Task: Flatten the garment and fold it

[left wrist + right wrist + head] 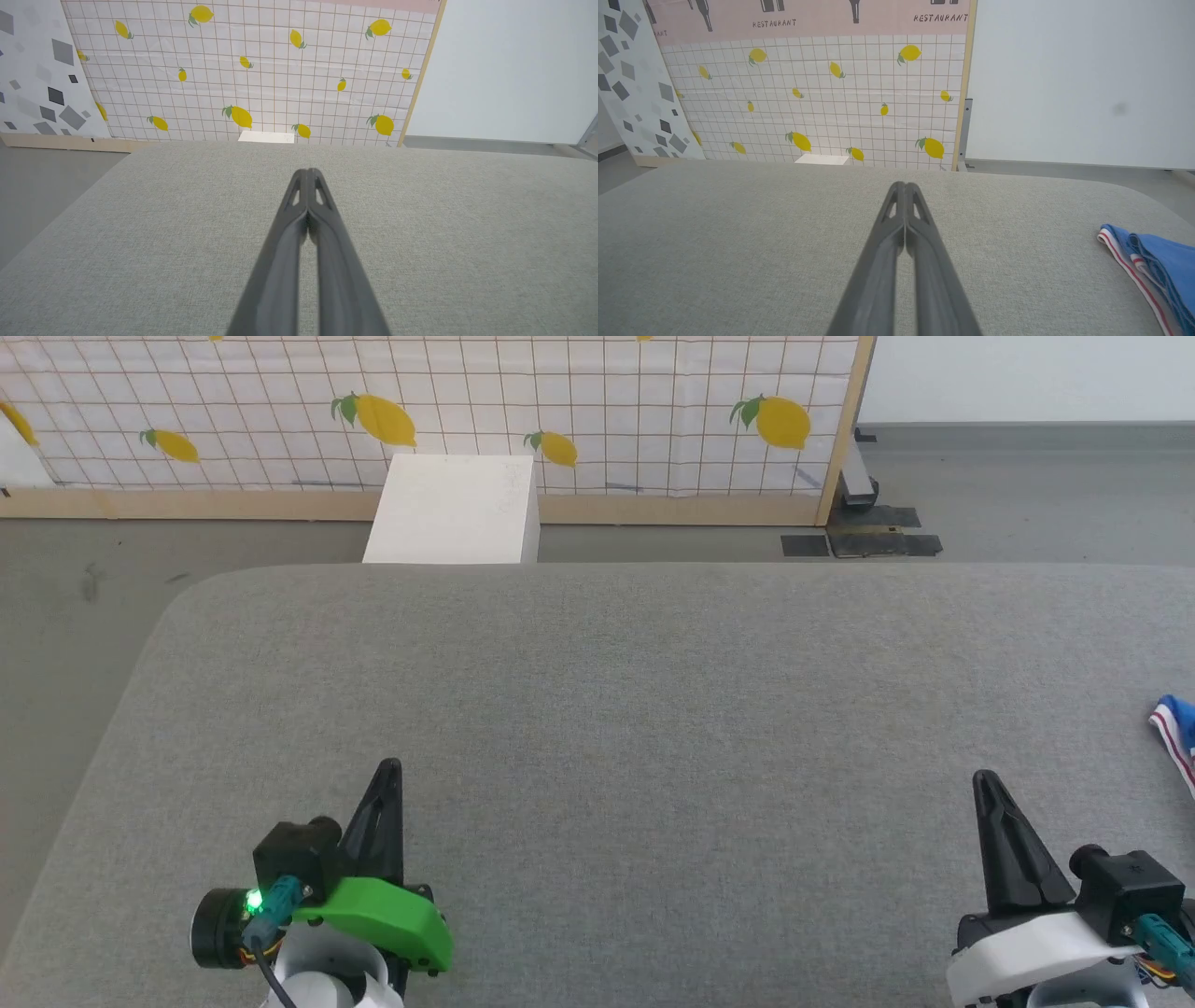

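Hovering over the grey padded table (653,691), my left gripper (390,767) and right gripper (982,778) are both pinched closed and empty, the blue garment (1178,721) at its right edge.

You see the garment (1160,263) in royal blue, its edge trimmed white with red stripes. The table (653,709) is a plain grey weave. Your left gripper (390,771) has black fingers and a bright green shell, and the right gripper (983,782) has black fingers and a white shell. The backdrop (607,411) is a white grid with green-leaved yellow lemons. The box (455,509) is white.
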